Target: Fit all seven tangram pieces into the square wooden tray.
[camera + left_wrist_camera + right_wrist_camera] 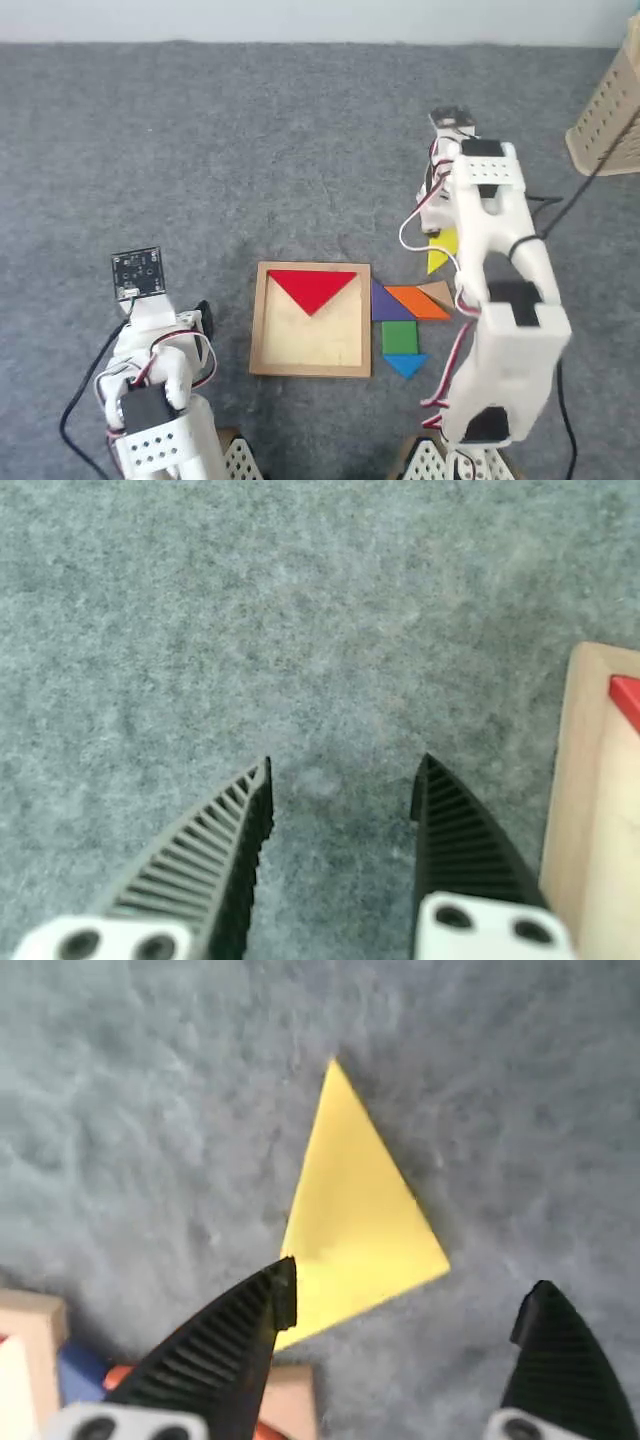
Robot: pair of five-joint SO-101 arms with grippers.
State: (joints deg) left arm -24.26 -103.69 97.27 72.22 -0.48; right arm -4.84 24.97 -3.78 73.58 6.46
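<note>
On grey carpet [200, 150]: square wooden tray [259, 320]; pale slatted crate [610, 110] at edge.

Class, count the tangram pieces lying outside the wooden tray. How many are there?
6. Purple triangle, orange parallelogram and tan piece sit beside the tray; green square and blue triangle just nearer the arms' bases; yellow triangle farther off, partly hidden under the right arm.
</note>
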